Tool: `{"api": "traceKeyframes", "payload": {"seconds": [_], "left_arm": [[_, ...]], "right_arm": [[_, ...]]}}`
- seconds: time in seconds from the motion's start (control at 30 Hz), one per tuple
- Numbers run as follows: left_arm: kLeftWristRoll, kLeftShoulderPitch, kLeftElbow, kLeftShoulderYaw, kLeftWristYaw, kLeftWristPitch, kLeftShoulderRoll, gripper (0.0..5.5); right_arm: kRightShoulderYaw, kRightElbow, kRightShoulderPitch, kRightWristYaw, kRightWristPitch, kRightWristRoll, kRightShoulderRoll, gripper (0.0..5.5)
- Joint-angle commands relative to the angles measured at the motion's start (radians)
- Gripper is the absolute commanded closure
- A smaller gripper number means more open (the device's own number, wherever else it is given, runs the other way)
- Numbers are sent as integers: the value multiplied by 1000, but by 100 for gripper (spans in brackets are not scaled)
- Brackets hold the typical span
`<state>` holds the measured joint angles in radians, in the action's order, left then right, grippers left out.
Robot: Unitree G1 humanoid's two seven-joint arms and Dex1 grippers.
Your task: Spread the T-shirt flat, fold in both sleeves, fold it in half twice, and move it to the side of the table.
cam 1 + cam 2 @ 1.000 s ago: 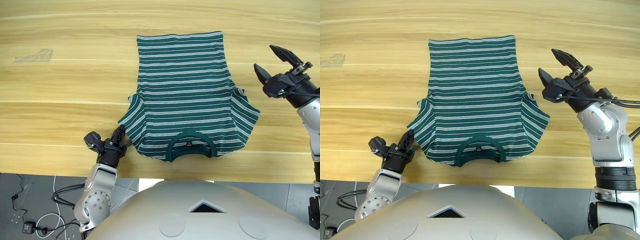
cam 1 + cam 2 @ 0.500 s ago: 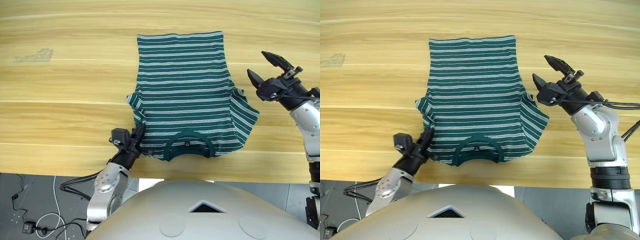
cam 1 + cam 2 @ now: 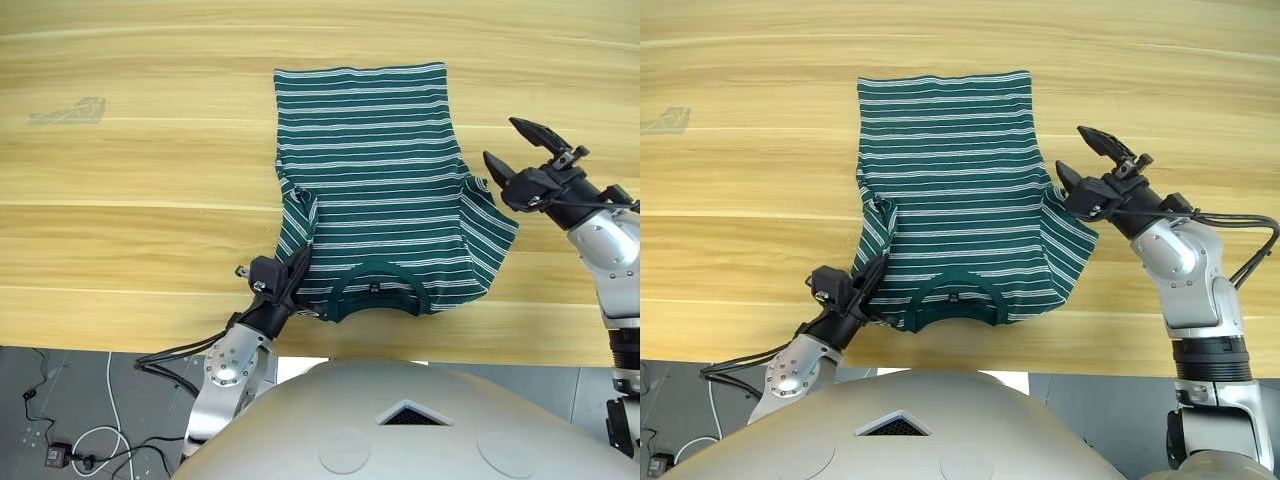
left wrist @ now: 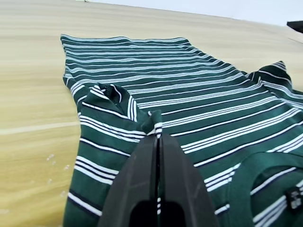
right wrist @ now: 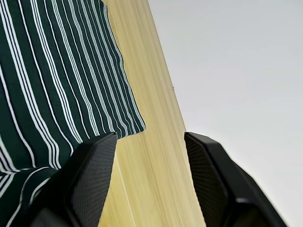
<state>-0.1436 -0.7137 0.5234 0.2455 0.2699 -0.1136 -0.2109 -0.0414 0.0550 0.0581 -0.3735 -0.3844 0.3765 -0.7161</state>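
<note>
A dark green T-shirt with white stripes [image 3: 375, 170] lies on the wooden table [image 3: 130, 200], collar toward the near edge and hem toward the far side. My left gripper [image 3: 297, 266] is shut on the shirt's left sleeve [image 4: 118, 111], which is folded inward over the body. In the left wrist view the striped cloth bunches at the pinched fingertips [image 4: 156, 139]. My right gripper [image 3: 510, 153] stands open just beside the right sleeve [image 3: 490, 215], which lies spread out on the table. The right wrist view has bare wood between its fingers [image 5: 94, 170].
Bare wood lies to the left, right and far side of the shirt. A faint grey mark [image 3: 68, 110] sits at the far left. The table's near edge [image 3: 120, 345] runs just under the collar, with cables on the floor below.
My left gripper has dragged the left sleeve rightward over the shirt body. My right gripper has moved left, closer to the right sleeve, staying open.
</note>
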Motion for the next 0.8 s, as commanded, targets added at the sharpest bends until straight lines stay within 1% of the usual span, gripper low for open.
{"api": "traceKeyframes", "payload": {"seconds": [0.03,0.07,0.13,0.2,0.27,0.33,0.4,0.43,0.5,0.57,0.67,0.8], "left_arm": [[11,-16,24,51,32,12,-28,505],[-3,-31,53,76,52,26,-36,487],[-18,-55,91,110,79,56,-50,483],[-64,-65,121,102,106,75,-62,483],[-213,-67,184,56,152,85,-71,483],[-371,-65,253,-4,190,86,-88,483],[-488,-48,283,-116,166,90,-87,483],[-523,-13,262,-208,108,86,-74,483],[-504,63,177,-365,-17,73,-57,483],[-477,109,127,-456,-83,59,-61,483],[-463,109,137,-497,-104,36,-64,483],[-417,79,140,-486,-97,32,-44,483]], "right_arm": [[-14,-10,3,-12,6,-15,15,287],[-20,-13,0,-24,9,-33,22,287],[-23,-17,-7,-49,13,-88,37,287],[0,-6,4,-85,36,-211,68,287],[39,22,51,-171,88,-440,96,287],[142,41,96,-262,236,-766,134,287],[249,42,132,-334,415,-1050,143,287],[287,15,145,-368,486,-1132,133,287],[305,-53,163,-430,557,-1162,103,287],[293,-127,176,-488,585,-1118,69,287],[271,-237,179,-518,576,-1008,38,287],[275,-324,197,-587,564,-939,18,287]]}}
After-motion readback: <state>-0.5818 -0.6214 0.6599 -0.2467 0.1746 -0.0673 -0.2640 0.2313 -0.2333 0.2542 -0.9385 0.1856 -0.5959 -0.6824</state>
